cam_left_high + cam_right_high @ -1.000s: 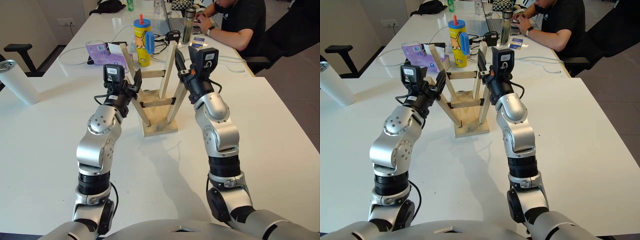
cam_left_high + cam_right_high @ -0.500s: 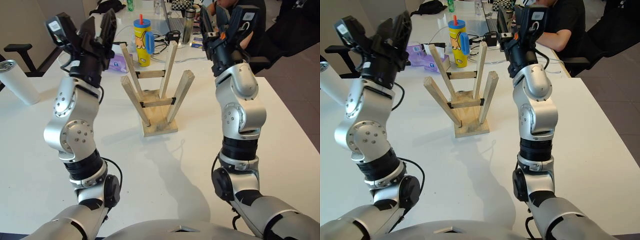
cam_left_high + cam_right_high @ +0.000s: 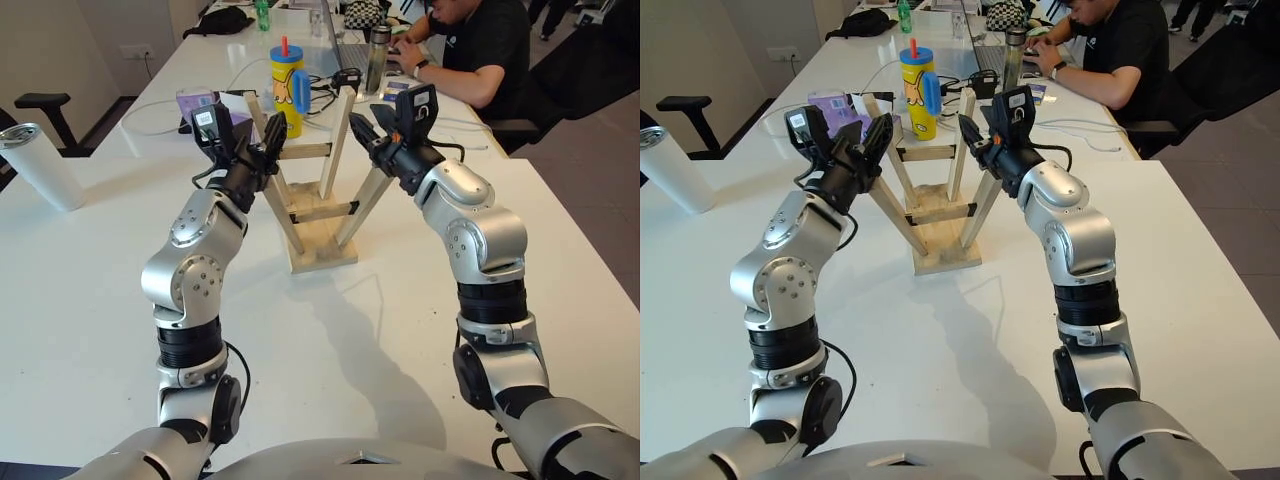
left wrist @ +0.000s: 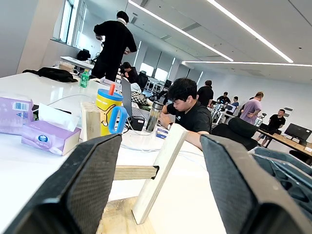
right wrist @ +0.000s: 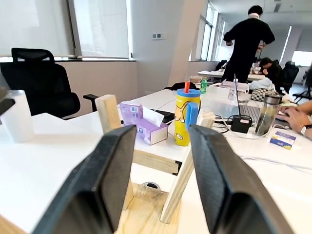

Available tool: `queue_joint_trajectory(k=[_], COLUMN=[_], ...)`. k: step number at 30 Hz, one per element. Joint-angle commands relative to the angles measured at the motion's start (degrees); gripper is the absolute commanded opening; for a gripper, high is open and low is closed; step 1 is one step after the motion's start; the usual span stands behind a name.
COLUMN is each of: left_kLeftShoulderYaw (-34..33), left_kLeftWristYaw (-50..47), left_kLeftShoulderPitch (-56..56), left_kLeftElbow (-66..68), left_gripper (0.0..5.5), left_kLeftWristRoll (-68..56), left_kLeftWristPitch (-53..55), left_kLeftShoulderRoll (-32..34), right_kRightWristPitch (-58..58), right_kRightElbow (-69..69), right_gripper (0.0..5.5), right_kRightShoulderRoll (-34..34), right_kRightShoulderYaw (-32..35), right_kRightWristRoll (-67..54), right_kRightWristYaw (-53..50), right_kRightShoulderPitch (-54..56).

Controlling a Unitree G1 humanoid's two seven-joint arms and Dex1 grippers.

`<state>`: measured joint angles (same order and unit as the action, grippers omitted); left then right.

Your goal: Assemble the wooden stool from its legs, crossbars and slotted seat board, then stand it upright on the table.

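Both arms bend up from the lower frame. The left gripper (image 3: 250,140) and right gripper (image 3: 378,128) hold their textured black fingers spread and empty, flanking the pale square-legged wooden stool (image 3: 318,215), which sits upside down at centre on the white surface (image 3: 90,270).

Wooden stool (image 3: 316,205) assembled, upside-down on table (image 3: 400,330), legs up.

I'm looking down over the table (image 3: 90,260) through both head eyes, while each wrist camera is facing far, close behind the upturned stool (image 3: 322,250).
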<state>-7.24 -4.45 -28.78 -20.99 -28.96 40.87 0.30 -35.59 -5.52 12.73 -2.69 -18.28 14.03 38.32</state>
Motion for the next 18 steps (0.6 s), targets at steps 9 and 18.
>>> queue_joint_trajectory(k=[9,18], left_kLeftShoulderYaw=[-3.71,-14.01], left_kLeftWristYaw=[-2.32,-3.46], left_kLeftShoulderPitch=[-5.28,-14.6], left_kLeftElbow=[6.45,3.7], left_gripper=[3.0,3.0], left_kLeftWristRoll=[0.56,-11.1], left_kLeftWristPitch=[-0.54,-0.87], left_kLeftShoulderRoll=[-0.45,2.8], right_kRightWristPitch=[1.03,8.95], right_kRightElbow=[2.73,-6.02], right_gripper=[1.98,1.98], right_kRightShoulderRoll=[-6.76,-9.33], right_kRightShoulderYaw=[0.82,12.56], right_kRightWristRoll=[-1.2,-6.74], right_kRightWristYaw=[-2.17,-8.27], right_kRightShoulderPitch=[-8.98,4.32])
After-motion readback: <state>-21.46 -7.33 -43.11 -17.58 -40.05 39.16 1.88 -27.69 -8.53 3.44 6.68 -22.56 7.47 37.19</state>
